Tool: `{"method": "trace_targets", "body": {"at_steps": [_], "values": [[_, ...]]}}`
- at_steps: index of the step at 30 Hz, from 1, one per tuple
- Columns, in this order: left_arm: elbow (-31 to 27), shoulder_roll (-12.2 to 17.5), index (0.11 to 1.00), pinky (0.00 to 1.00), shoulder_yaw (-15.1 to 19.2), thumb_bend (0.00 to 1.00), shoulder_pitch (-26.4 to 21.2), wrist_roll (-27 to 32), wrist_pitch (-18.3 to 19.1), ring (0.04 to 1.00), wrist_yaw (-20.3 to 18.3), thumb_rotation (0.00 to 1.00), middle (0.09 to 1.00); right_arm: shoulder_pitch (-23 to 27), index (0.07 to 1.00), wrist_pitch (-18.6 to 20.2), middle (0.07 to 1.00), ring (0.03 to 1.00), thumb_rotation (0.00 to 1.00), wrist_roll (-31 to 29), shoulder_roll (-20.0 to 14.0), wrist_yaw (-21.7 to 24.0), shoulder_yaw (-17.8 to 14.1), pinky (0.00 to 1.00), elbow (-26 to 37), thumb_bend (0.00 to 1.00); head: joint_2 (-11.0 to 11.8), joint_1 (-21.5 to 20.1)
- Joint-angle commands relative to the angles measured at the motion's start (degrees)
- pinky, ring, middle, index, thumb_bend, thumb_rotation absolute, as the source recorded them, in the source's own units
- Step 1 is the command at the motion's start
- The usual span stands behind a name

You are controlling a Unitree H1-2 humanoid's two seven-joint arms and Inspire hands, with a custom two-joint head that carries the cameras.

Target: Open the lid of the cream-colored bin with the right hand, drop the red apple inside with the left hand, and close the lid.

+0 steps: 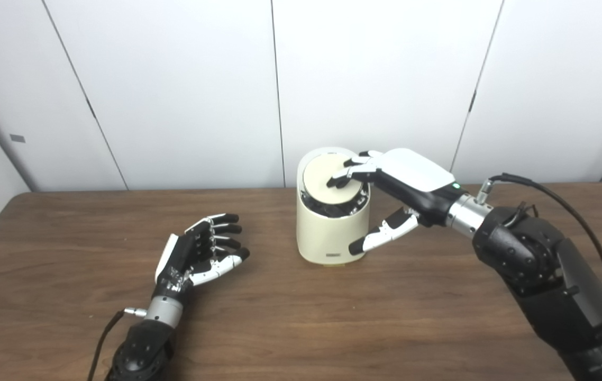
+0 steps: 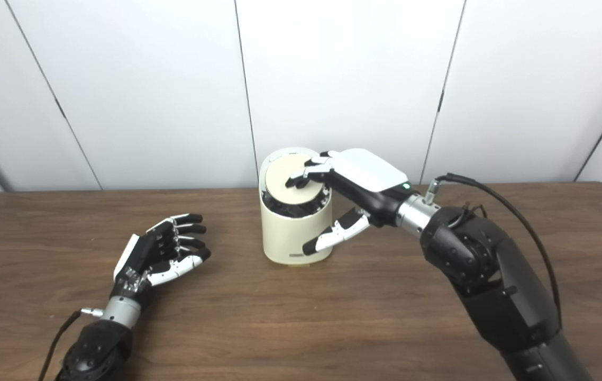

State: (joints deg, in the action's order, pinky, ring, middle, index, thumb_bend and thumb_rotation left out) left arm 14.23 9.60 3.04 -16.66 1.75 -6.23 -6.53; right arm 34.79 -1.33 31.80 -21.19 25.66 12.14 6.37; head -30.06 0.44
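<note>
bare table (image 1: 290, 317) all round; only the bin (image 1: 327, 238) stands mid-table.

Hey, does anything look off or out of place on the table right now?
Yes: no red apple shows in either view, and the left hand lies open and empty. The bin stands upright; its lid sits tilted, a dark gap showing at the front, with the right hand fingers resting on it.

— Where's the bin (image 1: 333, 233)?
— Upright near the table's far edge, about midway along it. Cream, round, with a small label low on its front.
— And the lid (image 1: 328, 179)?
— A tan disc tilted in the opening, dark gap showing below its front edge.
</note>
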Motion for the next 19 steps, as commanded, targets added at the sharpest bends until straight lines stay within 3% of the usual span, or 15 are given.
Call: {"method": "trace_targets", "body": {"at_steps": [1,4,10,19], "values": [[-1.9,0.5,0.74,0.49,0.3,0.62,-1.7,0.2,-0.7,0.602,0.3,0.03,0.696,1.3,0.872,0.5,0.871,0.903,0.5,-3.1,0.6,-3.4,-3.0,0.79,1.8,0.66,0.0,0.1],[-1.9,0.5,0.738,0.49,0.4,0.62,-1.6,0.7,-0.7,0.607,0.1,0.03,0.699,-0.2,0.911,-0.6,0.897,0.88,0.49,-5.3,1.3,-5.8,-5.2,0.73,0.6,0.64,0.1,0.1],[-2.4,0.4,0.738,0.51,0.5,0.63,-1.5,1.1,-0.3,0.613,-0.3,0.03,0.703,-4.6,0.954,1.1,0.921,0.9,0.47,-9.0,2.3,-8.3,-7.5,0.79,0.4,0.66,0.0,0.1],[-2.4,0.8,0.74,0.51,0.3,0.63,-1.6,0.9,-0.9,0.62,-0.8,0.04,0.706,-11.6,0.904,2.5,0.896,0.853,0.31,-14.0,4.9,-12.4,-11.1,0.74,0.3,0.72,0.0,-0.1]]}}
